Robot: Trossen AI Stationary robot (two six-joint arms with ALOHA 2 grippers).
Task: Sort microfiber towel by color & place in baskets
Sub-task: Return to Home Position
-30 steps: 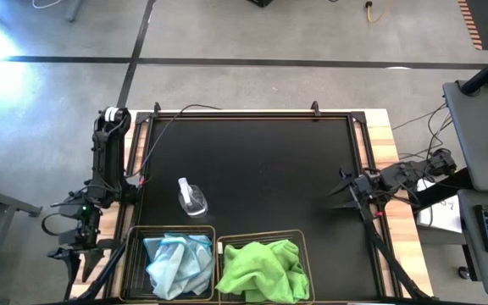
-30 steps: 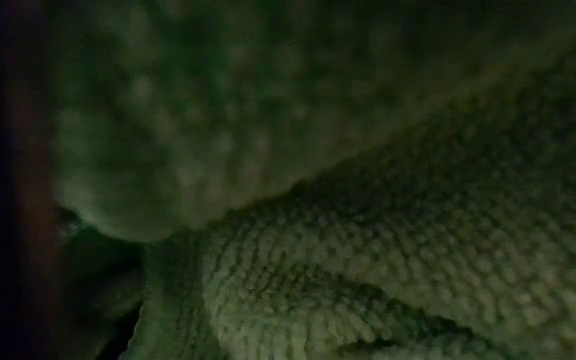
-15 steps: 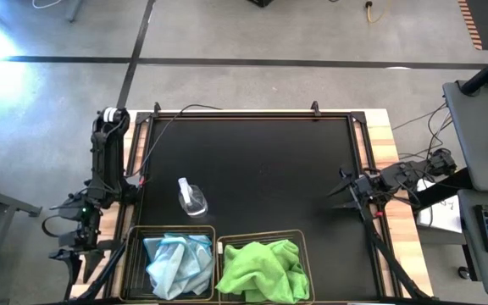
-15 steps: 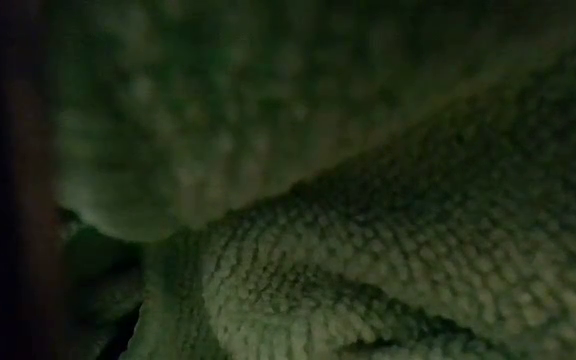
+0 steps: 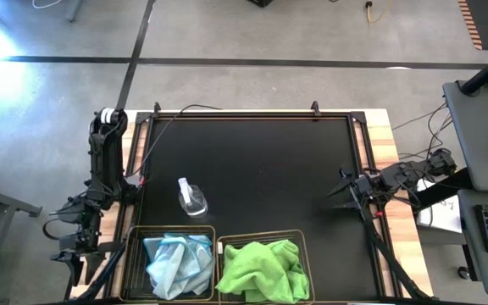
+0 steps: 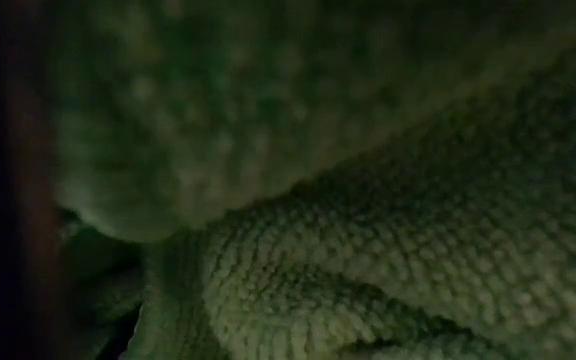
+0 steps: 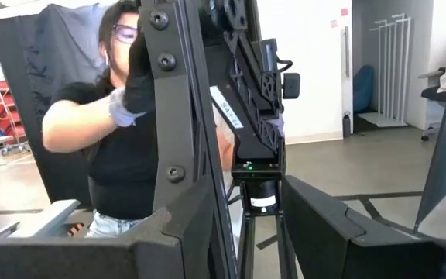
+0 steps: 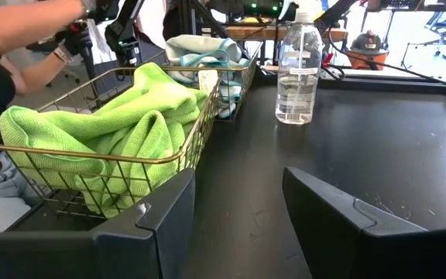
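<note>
As left end effector (image 5: 73,258) edges outward, released, right end effector (image 5: 335,188) unmoved, also released

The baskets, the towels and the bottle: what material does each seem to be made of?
Baskets: thin metal wire in an open mesh, with a brass-coloured rim. Green towels and light blue towels: soft, matte looped pile, likely microfiber. Bottle: clear and glossy, probably plastic; one sees through it.
</note>
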